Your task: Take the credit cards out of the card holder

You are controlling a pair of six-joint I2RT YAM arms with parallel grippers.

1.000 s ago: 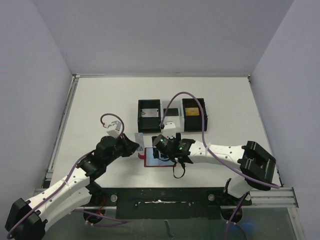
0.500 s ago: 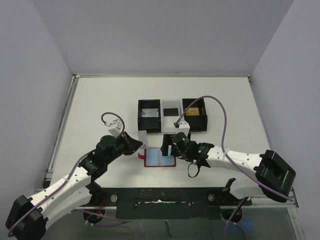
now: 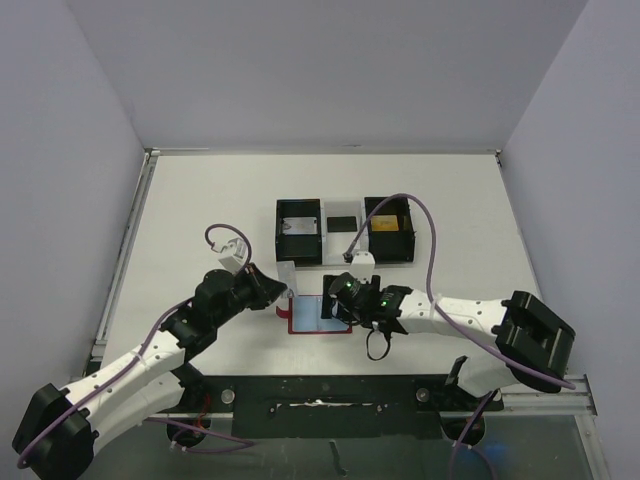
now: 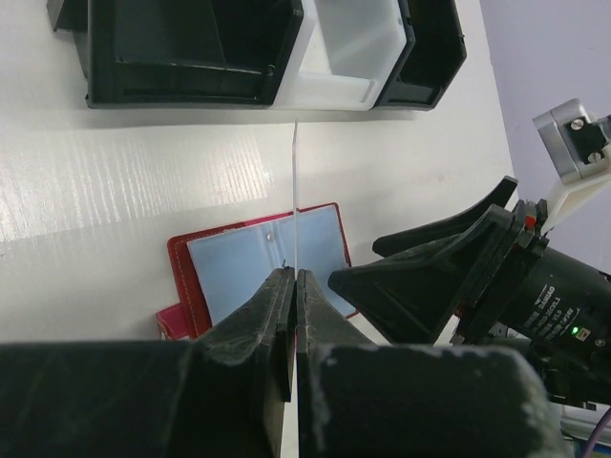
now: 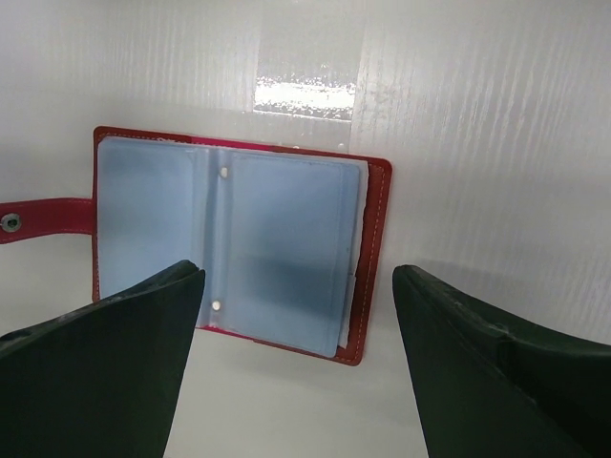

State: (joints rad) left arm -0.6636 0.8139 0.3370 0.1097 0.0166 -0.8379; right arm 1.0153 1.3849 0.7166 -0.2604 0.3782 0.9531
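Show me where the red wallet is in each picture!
Top external: the card holder lies open, just below centre.
Left wrist: left of centre, in the lower half.
Right wrist: centre-left, filling the middle.
Shared landmark: the right gripper, open and close by it in every view.

One red card holder [image 3: 318, 318]. Four credit cards in sight: grey card [image 3: 298, 226], black card [image 3: 343, 222], gold card [image 3: 385, 224], pale card seen edge-on [image 4: 295, 191]. One three-compartment tray [image 3: 300, 202]. Two grippers: left gripper [image 4: 292, 286], right gripper [image 5: 298, 275].
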